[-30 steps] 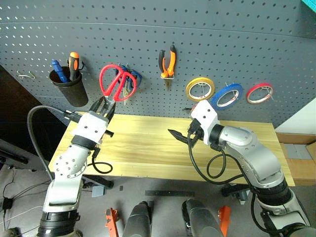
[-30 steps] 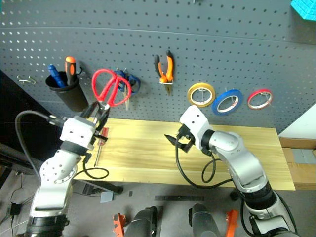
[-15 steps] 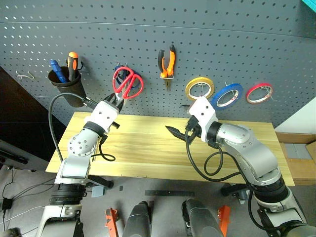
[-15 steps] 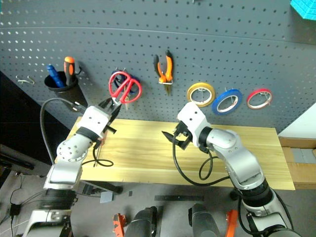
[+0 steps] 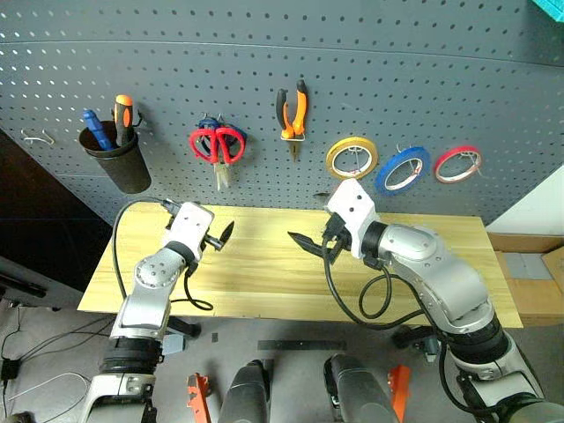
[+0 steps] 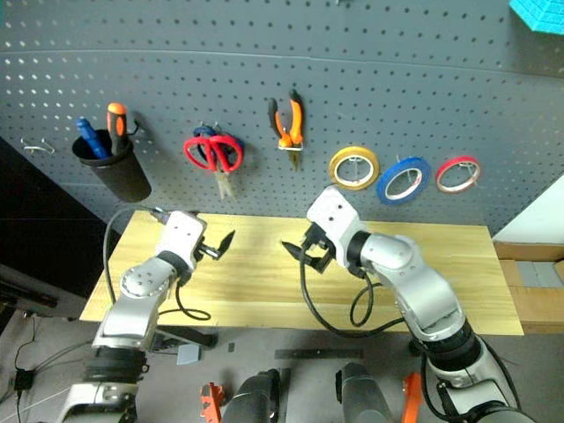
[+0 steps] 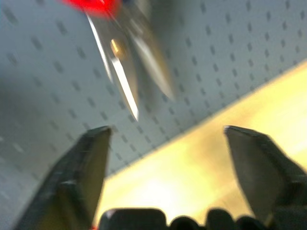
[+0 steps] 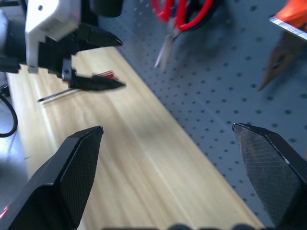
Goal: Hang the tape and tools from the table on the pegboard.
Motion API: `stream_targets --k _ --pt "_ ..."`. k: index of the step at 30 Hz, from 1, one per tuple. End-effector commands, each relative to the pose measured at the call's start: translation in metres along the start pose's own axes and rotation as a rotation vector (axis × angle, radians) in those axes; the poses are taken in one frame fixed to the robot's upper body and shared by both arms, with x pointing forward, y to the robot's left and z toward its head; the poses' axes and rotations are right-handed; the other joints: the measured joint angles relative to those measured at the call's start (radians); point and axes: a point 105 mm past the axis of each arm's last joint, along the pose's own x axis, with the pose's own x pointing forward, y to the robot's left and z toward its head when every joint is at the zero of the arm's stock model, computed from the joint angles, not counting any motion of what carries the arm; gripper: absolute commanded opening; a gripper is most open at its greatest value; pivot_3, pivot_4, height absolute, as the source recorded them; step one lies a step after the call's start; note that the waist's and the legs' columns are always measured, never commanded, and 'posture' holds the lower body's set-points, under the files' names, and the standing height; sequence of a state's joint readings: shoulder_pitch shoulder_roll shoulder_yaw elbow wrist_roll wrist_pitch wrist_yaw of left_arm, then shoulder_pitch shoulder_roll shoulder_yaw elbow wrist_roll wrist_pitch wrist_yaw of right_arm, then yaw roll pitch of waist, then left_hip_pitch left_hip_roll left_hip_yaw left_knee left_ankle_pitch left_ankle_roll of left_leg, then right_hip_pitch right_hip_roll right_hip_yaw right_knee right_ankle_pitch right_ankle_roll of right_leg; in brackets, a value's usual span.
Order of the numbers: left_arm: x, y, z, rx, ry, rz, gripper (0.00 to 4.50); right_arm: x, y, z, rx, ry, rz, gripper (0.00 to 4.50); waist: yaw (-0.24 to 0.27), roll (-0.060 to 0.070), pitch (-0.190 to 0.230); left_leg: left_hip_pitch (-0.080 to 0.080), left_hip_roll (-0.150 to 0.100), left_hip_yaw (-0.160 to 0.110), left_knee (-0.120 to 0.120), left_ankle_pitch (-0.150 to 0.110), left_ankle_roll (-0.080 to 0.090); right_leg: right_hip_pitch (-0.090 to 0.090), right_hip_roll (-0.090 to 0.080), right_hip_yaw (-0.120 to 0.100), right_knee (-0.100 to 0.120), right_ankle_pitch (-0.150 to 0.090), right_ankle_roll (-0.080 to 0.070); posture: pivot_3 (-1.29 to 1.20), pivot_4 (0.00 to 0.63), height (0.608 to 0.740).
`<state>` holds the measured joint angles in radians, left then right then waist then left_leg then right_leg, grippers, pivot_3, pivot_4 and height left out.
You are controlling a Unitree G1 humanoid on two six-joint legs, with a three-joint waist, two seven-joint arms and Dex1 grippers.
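Red-handled scissors [image 5: 217, 145] hang on the dark grey pegboard [image 5: 397, 70], in front of blue-handled ones. The pliers [image 5: 295, 110] hang to their right, and the blue tape [image 5: 404, 169] hangs farther right. My left gripper [image 5: 220, 236] is open and empty, below the scissors and just above the table [image 5: 264, 282]. The left wrist view shows the scissor blades [image 7: 124, 86] above its spread fingers. My right gripper [image 5: 304, 242] is open and empty over the table's middle. The red-handled screwdriver [image 8: 106, 74] lies on the table by the left gripper [image 8: 112, 62].
A black cup [image 5: 123, 163] holding a blue and an orange screwdriver hangs at the board's left. A yellow tape roll [image 5: 352, 157] and a red tape roll [image 5: 457, 164] flank the blue one. An empty metal hook [image 5: 37, 137] sits at the far left.
My left gripper opened and let go of the red scissors, which now hang on the board. It then sank towards the table. The right arm stayed put.
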<state>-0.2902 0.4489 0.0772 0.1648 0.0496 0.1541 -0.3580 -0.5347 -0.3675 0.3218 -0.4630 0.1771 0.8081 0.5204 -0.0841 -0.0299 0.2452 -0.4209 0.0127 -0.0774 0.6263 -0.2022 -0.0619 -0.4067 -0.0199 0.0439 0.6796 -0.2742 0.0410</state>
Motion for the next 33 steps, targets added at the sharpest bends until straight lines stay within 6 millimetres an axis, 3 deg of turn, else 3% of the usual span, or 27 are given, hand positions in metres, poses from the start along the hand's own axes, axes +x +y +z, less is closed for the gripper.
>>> stream_targets --k 1,6,11,17,22,30,33 --pt "-0.012 0.031 -0.02 -0.099 0.102 0.139 4.47 0.003 0.015 0.002 0.013 0.014 0.034 4.5 -0.001 -0.001 0.003 0.0 0.0 0.0 0.0 0.0 0.0 0.0 0.0 0.0 0.0 0.0 0.0 -0.1 0.252 0.74" --pt "-0.02 0.063 -0.057 -0.259 0.295 0.243 4.47 0.025 0.033 -0.002 0.15 0.1 0.059 4.5 -0.001 -0.003 0.009 0.0 0.001 -0.002 0.0 0.0 0.0 0.0 0.001 -0.001 0.001 -0.001 0.001 -0.09 0.276 0.74" --pt "-0.02 0.089 -0.072 -0.35 0.37 0.309 4.47 0.047 0.039 0.009 0.179 0.109 0.053 4.5 0.002 -0.005 0.02 0.0 0.0 -0.002 0.001 0.0 0.0 0.0 0.001 -0.001 0.001 -0.001 0.001 -0.07 0.302 0.74" --pt "-0.007 0.093 -0.088 -0.483 0.446 0.314 4.47 0.063 0.052 0.025 0.159 0.087 0.099 4.5 0.005 -0.007 0.039 -0.003 -0.001 -0.003 0.0 0.0 0.0 -0.003 -0.001 -0.002 0.001 0.001 -0.001 -0.07 0.332 0.74" --pt "0.006 0.086 -0.09 -0.512 0.465 0.287 4.47 0.061 0.054 0.031 0.139 0.079 0.118 4.5 0.003 -0.01 0.051 -0.013 -0.001 -0.003 0.001 0.0 0.0 -0.013 -0.001 -0.003 0.002 0.001 -0.001 -0.08 0.351 0.74" --pt "0.016 0.085 -0.089 -0.547 0.468 0.316 4.47 0.06 0.057 0.037 0.113 0.074 0.133 4.5 0.0 -0.01 0.067 -0.013 0.0 -0.002 0.001 0.0 0.0 -0.014 -0.001 -0.003 0.002 0.001 -0.001 -0.11 0.372 0.74" --pt "0.014 0.087 -0.091 -0.544 0.469 0.334 3.89 0.06 0.056 0.039 0.105 0.072 0.126 4.5 -0.002 -0.01 0.071 -0.013 0.0 -0.002 0.001 0.0 0.0 -0.014 0.0 -0.003 0.002 0.001 -0.001 -0.12 0.371 0.74"
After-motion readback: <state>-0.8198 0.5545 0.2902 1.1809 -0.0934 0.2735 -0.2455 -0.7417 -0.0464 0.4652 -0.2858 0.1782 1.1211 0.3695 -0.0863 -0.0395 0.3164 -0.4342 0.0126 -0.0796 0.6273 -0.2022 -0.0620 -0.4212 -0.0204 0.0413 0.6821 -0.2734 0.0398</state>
